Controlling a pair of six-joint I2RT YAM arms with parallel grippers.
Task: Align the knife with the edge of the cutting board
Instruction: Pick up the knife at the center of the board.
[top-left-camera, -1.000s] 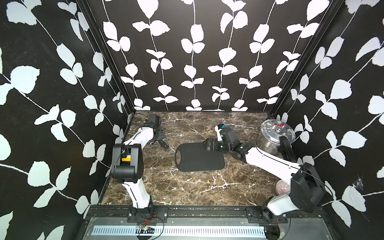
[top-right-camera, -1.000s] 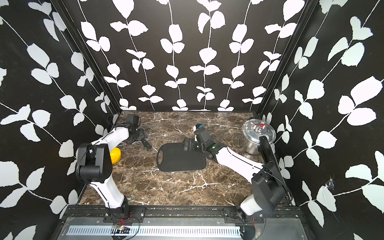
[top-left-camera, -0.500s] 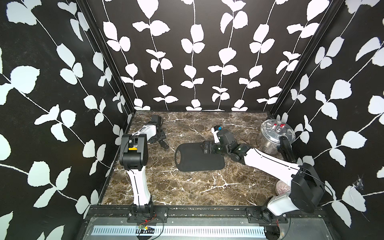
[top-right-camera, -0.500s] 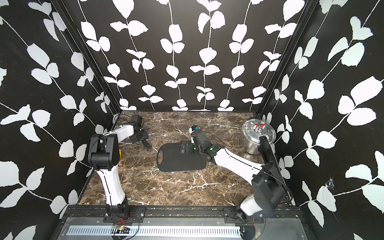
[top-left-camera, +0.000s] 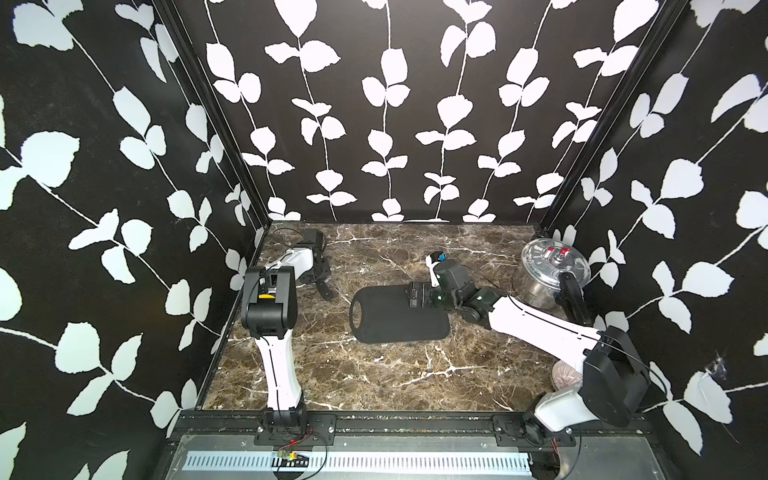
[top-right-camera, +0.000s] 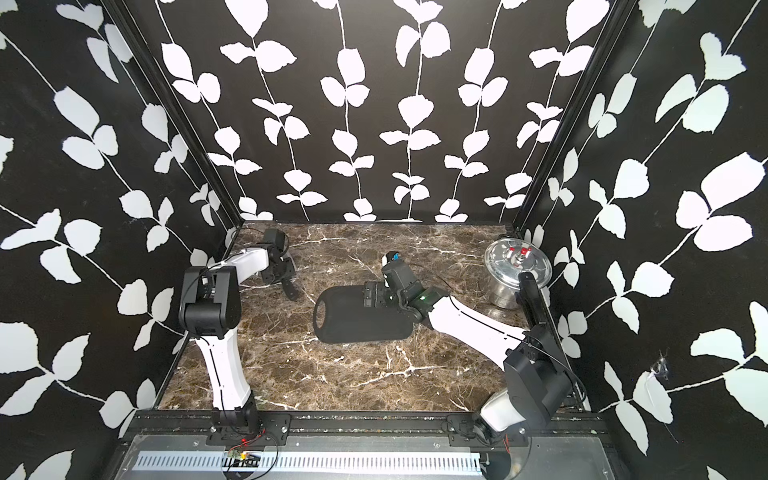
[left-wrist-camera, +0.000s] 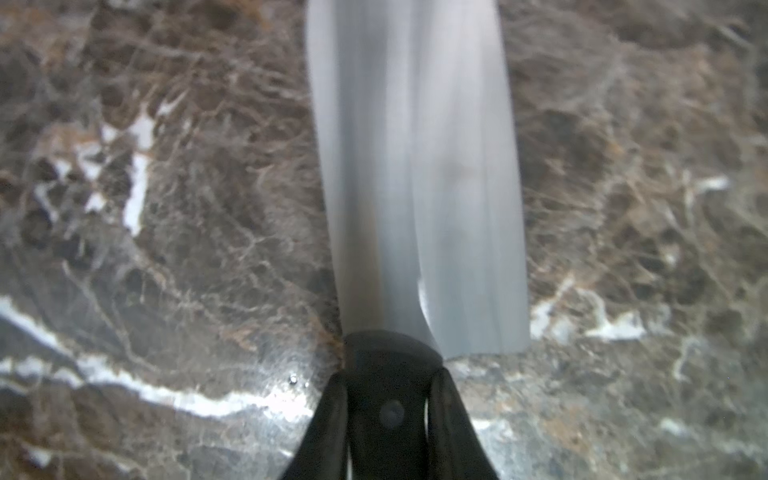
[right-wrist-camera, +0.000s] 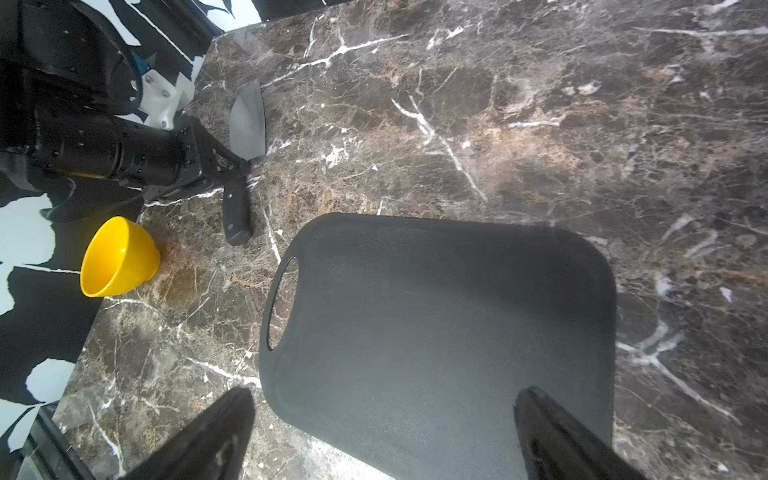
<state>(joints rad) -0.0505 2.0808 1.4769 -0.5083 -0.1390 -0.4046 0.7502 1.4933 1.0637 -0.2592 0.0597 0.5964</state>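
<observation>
Brown marble tabletop (top-left-camera: 374, 374) carries the matte black cutting board (top-left-camera: 399, 320), which lies flat directly under the right end effector (top-left-camera: 417, 294), poised at one long edge of the board. In the right wrist view that end effector (right-wrist-camera: 384, 432) is spread wide and holds nothing, one finger (right-wrist-camera: 552, 436) over the board (right-wrist-camera: 436, 332) and its twin over bare marble; whether either touches cannot be told. A steel pressure cooker (top-left-camera: 552, 270) with a black handle stands well to the right of this end effector, beside its arm. The knife (right-wrist-camera: 248, 120) is in the left end effector (right-wrist-camera: 239, 170), well apart from the right one and off the board, past its oval cut-out end with a strip of marble between. The left wrist view shows the end effector (left-wrist-camera: 392, 415) clamped on the black riveted handle just behind the blade, the grey steel of the knife (left-wrist-camera: 415, 187) running out ahead of the fingers (left-wrist-camera: 332, 428). A yellow bowl (right-wrist-camera: 118, 257) sits near the left end effector, on the handle side of the knife.
</observation>
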